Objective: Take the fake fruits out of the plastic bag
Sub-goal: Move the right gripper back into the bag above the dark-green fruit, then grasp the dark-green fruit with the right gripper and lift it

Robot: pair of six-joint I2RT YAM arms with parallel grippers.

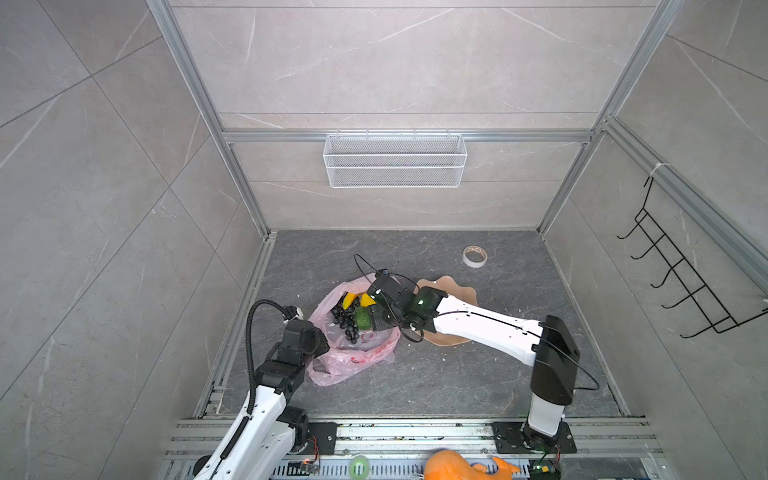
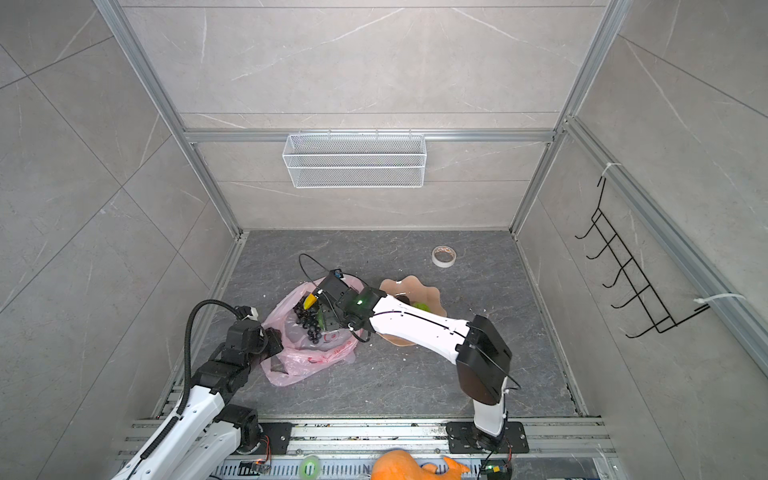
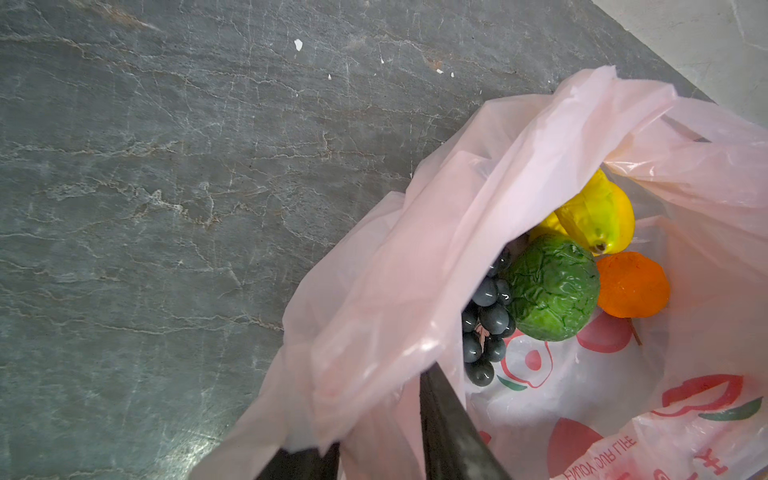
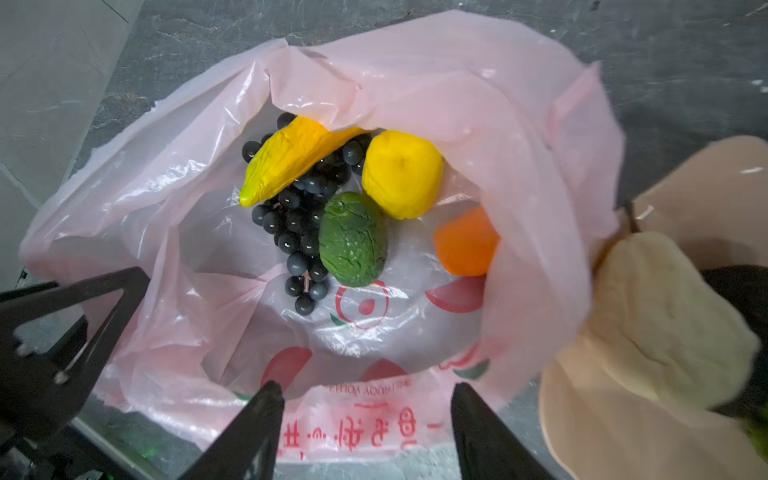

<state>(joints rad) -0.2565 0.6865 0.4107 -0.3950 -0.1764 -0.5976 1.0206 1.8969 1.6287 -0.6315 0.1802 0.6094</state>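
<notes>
I am in the middle of the emptying: my left gripper [image 3: 374, 415] is closed narrow on the rim of the bag [image 4: 415, 75], with the pink film pinched between its fingers, and it holds the mouth up and open. My right gripper [image 4: 365, 385] hangs just over this mouth, jaws wide apart and nothing between them. The bag lies on the table [image 4: 665, 50] between my two arms, just beside the plate [image 4: 727, 187]. Inside it I see five fruits: the banana [image 4: 286, 158] lies across the grapes [image 4: 297, 220], the lemon [image 4: 401, 174] is beside them, the avocado [image 4: 353, 245] touches the grapes, and the orange [image 4: 465, 245] sits a little apart, half under the film. On the plate a pale fruit [image 4: 665, 324] lies already, and in a top view also a green fruit [image 2: 422, 306], so I judge that a part of the work is done and the bigger part is left. The step in hand is, I think, the reach for the next fruit. The avocado lies free and nearest to my open jaws, so it seems the easy choice. For it I must go down through the mouth without catching the film, put one finger on each side, close, and carry it to the plate. The left grip should not let go, otherwise the film may fall on the fruits
</notes>
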